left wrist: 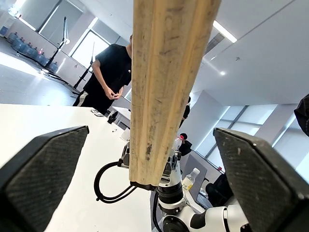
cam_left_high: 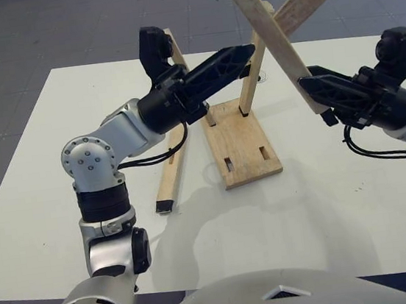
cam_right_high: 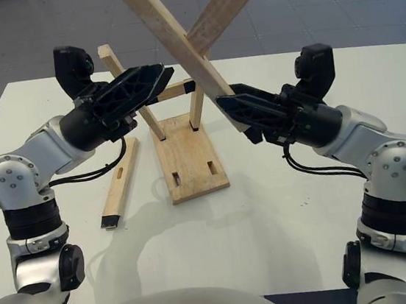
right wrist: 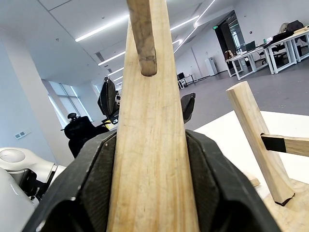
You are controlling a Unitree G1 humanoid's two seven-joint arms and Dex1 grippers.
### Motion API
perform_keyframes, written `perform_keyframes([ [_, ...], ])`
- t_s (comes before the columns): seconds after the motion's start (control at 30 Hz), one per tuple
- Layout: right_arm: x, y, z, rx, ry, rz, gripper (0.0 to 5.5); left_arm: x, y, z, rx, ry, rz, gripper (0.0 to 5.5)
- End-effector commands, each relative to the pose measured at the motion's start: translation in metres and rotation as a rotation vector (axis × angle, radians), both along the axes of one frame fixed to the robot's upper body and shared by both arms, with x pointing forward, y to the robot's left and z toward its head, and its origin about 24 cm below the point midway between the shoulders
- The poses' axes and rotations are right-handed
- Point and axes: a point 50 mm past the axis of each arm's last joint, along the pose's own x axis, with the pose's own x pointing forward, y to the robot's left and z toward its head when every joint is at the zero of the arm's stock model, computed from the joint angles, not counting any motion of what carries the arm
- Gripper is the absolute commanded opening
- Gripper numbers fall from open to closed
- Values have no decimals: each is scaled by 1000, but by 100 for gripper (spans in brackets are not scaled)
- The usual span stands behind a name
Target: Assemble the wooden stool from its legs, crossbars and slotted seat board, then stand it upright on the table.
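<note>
The white table point(cam_left_high: 328, 203) carries the slotted seat board point(cam_left_high: 244, 151), which lies flat near its middle. Two upright legs point(cam_right_high: 148, 118) stand in the board's far slots, joined by a crossbar point(cam_right_high: 177, 90). A loose leg point(cam_right_high: 118, 186) lies on the table just left of the board. Above the board, the right gripper point(cam_right_high: 236, 107) is clamped tight on the lower end of a slanted leg point(cam_right_high: 162, 31), and a second bar point(cam_right_high: 229, 0) crosses that leg higher up. The left gripper point(cam_left_high: 248, 50) hovers by the crossbar with its fingers point(left wrist: 53, 164) spread wide, a wooden piece between them touching neither.
</note>
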Motion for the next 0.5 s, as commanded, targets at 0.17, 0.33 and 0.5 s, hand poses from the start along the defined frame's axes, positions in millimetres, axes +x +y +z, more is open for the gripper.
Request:
perform_keyframes([
  [0.17, 0, 15, 8, -19, -30, 88, 203, -2, -10, 8, 11, -32, -84, 498],
  [0.33, 0, 21, 9, -27, -28, 133, 203, -2, -9, 6, 27, -39, -118, 484],
  [0.5, -3, 22, 6, -33, -17, 156, 203, 0, -3, 3, 34, -55, -114, 403],
])
